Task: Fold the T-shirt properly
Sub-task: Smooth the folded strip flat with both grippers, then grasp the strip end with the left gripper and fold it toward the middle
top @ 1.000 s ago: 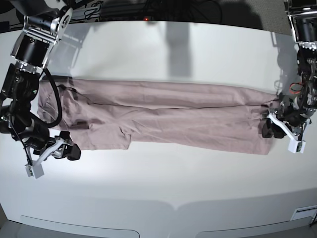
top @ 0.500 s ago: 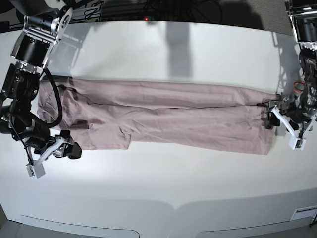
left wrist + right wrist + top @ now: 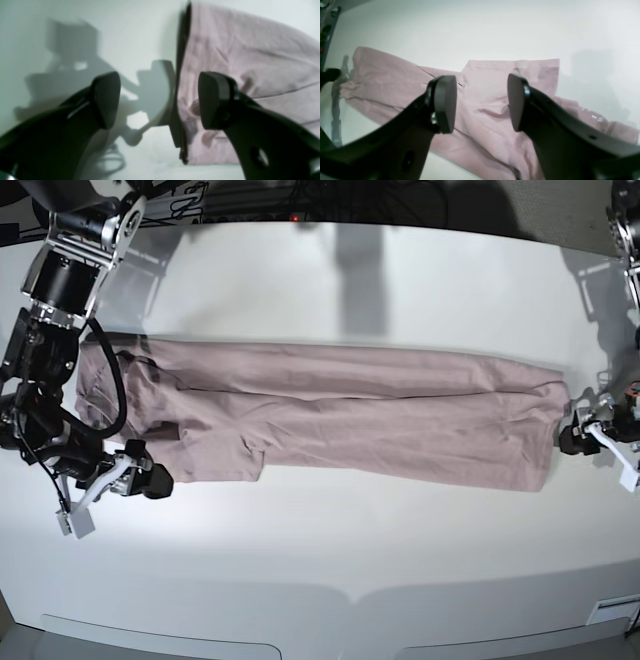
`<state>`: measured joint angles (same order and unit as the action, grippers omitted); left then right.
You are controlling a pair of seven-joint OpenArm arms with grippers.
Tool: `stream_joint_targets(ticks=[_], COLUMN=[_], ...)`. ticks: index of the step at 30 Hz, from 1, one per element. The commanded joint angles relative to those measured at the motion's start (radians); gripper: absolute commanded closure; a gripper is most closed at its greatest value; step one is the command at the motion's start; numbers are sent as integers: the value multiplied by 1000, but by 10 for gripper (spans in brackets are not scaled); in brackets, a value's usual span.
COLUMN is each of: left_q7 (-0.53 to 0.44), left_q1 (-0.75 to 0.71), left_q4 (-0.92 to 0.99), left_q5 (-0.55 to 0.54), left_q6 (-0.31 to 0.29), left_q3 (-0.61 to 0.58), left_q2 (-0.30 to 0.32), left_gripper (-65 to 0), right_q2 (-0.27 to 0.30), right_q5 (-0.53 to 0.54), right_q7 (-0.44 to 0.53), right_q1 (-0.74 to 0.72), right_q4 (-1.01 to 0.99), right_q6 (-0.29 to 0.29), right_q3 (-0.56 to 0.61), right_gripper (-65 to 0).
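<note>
The dusty-pink T-shirt point(image 3: 330, 415) is lying flat across the table's middle, folded lengthwise into a long, lightly creased band, one short sleeve overlapping its left end.

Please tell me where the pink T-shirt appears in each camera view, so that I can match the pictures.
Base: the T-shirt lies as a long band across the table's middle.
Left wrist: right half, behind the right finger.
Right wrist: centre, behind the open claw.
Shared landmark: the white table.

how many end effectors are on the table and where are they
2. The left end effector sits just off the T-shirt's hem end, open and empty. The right end effector sits by the sleeve end near the front edge, also open and empty.
</note>
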<state>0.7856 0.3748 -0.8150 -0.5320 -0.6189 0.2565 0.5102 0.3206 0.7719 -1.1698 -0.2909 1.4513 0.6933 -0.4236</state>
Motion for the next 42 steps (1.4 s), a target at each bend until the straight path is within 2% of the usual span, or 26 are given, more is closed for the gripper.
stream_joint_targets(ticks=[1, 3, 8, 13, 20, 34, 37, 39, 41, 42], left_q7=[-17, -14, 7, 119, 171, 212, 200, 182, 155, 142], left_q1=[44, 63, 39, -8, -12, -12, -12, -12, -12, -12], left_q4=[34, 121, 259, 270, 270, 270, 270, 270, 270, 270], left_q5=[-28, -42, -89, -205, -191, -236, -237, -237, -240, -254], left_q6=[-30, -56, -79, -79, -79, -79, -79, -79, -79, -79], left_q3=[6, 6, 5, 5, 4, 5, 5, 5, 5, 5], left_q2=[21, 19, -8, -69, -147, -112, -108, -108, -108, -108], left_gripper=[-457, -457, -457, -457, -457, -444, -353, -212, 0, 0], right_q2=[14, 14, 15, 14, 15, 16, 15, 15, 15, 15], right_q5=[34, 50, 51, 66, 89, 89, 89, 89, 89, 89], right_q7=[16, 16, 16, 18, 17, 17, 17, 17, 17, 17], right_q1=[-25, -24, -24, -25, -28, -27, -28, -28, -27, -28], right_q4=[18, 18, 18, 18, 19, 19, 18, 18, 19, 19], right_q6=[5, 5, 5, 5, 5, 5, 5, 5, 5, 5], right_q3=[-2, -2, -2, -2, -2, -2, -2, -2, -2, -2], right_gripper=[-330, -330, -330, -330, -330, -330, -330, -330, -330, -330])
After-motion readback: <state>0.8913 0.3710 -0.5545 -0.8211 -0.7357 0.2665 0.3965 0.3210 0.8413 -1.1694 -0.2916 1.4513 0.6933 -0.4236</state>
